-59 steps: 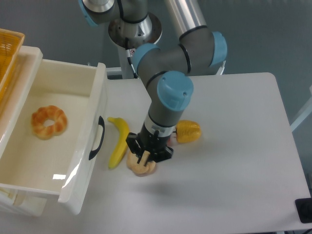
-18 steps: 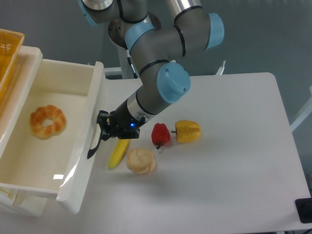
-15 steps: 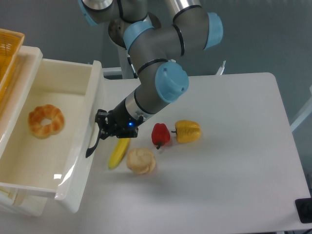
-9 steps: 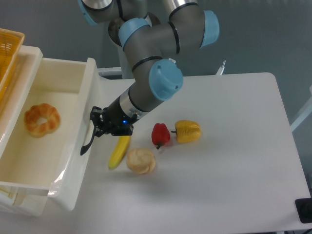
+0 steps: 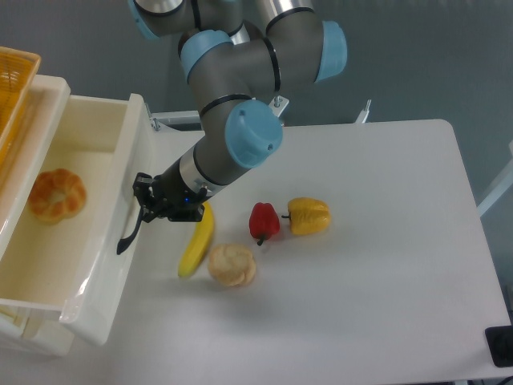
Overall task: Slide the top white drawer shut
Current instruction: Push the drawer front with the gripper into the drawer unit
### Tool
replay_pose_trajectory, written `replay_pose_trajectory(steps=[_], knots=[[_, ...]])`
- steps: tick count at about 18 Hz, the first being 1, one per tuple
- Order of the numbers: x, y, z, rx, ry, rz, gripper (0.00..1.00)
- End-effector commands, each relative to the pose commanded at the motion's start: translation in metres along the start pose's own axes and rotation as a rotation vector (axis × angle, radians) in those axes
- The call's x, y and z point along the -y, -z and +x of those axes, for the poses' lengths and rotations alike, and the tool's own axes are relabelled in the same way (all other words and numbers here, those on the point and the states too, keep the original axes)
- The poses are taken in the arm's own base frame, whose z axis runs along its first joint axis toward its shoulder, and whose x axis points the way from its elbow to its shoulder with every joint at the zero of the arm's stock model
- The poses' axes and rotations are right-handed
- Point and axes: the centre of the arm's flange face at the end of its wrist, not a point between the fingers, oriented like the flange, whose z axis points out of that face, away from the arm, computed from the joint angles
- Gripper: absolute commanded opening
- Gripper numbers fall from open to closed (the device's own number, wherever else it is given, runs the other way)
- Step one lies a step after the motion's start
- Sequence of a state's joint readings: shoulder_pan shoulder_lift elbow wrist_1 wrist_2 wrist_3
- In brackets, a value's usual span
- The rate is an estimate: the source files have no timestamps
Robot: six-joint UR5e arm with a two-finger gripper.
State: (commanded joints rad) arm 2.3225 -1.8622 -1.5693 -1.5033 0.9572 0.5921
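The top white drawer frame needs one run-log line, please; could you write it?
phase: closing push | end effector against handle of top white drawer | drawer: partly open | inside: pastry | end effector state: unclear

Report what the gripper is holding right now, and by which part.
Nothing visibly clamped: the gripper presses against the top white drawer front at its black handle; the jaws' state cannot be told.

cream-white top white drawer (image 5: 92, 273), black handle (image 5: 128, 233), yellow banana (image 5: 197, 241)

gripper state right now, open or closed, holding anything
Gripper: pressed against the front of the top white drawer by its handle; open or shut cannot be told.
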Motion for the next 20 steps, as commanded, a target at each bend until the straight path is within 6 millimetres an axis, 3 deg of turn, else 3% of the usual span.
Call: replay_pose_trajectory(steps=[11,20], knots=[[0.007,-0.021,0.034,-0.004,-0.031,-0.032,0.0],[0.009,-0.034,0.05,-0.004,-0.046,-0.052,0.0]])
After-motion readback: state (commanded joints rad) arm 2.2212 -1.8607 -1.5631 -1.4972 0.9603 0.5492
